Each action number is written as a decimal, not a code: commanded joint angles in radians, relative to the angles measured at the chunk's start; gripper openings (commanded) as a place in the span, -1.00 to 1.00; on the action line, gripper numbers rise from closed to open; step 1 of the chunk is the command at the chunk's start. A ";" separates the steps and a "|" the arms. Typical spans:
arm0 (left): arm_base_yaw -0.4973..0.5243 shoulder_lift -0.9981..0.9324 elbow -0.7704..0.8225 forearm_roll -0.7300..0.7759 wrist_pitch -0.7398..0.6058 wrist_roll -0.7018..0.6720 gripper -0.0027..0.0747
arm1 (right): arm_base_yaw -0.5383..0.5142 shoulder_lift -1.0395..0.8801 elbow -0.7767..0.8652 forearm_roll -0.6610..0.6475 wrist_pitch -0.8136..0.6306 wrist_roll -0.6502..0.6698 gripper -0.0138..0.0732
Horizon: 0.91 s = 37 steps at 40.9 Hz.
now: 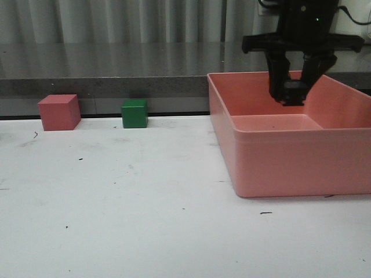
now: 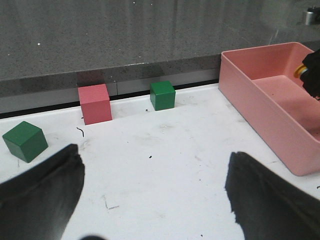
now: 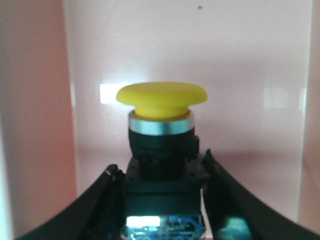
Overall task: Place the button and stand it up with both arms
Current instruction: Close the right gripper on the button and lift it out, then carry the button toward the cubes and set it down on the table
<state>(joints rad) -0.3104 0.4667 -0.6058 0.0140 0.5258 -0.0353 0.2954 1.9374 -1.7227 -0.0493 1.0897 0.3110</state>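
Right wrist view shows you the right gripper (image 3: 162,200) clamped on the button (image 3: 161,145) above the pink bin (image 1: 278,168); your left gripper (image 2: 155,200) gapes wide.

Table (image 1: 145,202) centre open; bin (image 1: 278,168) walls hem right fingers (image 1: 277,72).

Button (image 3: 161,100): smooth matt yellow plastic cap, shiny metal collar, black plastic base. Pink bin (image 1: 278,168): smooth plastic. Table (image 1: 116,197): matt white, scuffed.

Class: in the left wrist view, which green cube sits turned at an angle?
The green cube nearest the left gripper, beside its finger. The other green cube sits nearly square-on by the red cube.
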 commanded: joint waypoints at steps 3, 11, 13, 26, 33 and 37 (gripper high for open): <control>-0.007 0.012 -0.028 -0.001 -0.082 -0.002 0.53 | 0.104 -0.159 0.005 -0.006 -0.004 -0.017 0.05; -0.007 0.012 -0.028 -0.001 -0.082 -0.002 0.53 | 0.274 -0.198 0.007 -0.006 0.027 -0.017 0.05; -0.007 0.012 -0.028 -0.001 -0.082 -0.002 0.53 | 0.320 -0.195 0.007 -0.006 0.025 -0.016 0.05; -0.007 0.012 -0.028 -0.001 -0.082 -0.002 0.53 | 0.543 -0.067 -0.094 -0.061 0.034 0.146 0.05; -0.007 0.012 -0.028 -0.001 -0.082 -0.002 0.53 | 0.581 0.060 -0.216 -0.079 0.059 0.225 0.05; -0.007 0.012 -0.028 -0.001 -0.082 -0.002 0.53 | 0.581 0.137 -0.275 -0.088 0.057 0.285 0.05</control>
<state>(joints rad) -0.3104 0.4667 -0.6058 0.0140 0.5258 -0.0353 0.8774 2.0776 -1.9221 -0.0981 1.1586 0.5391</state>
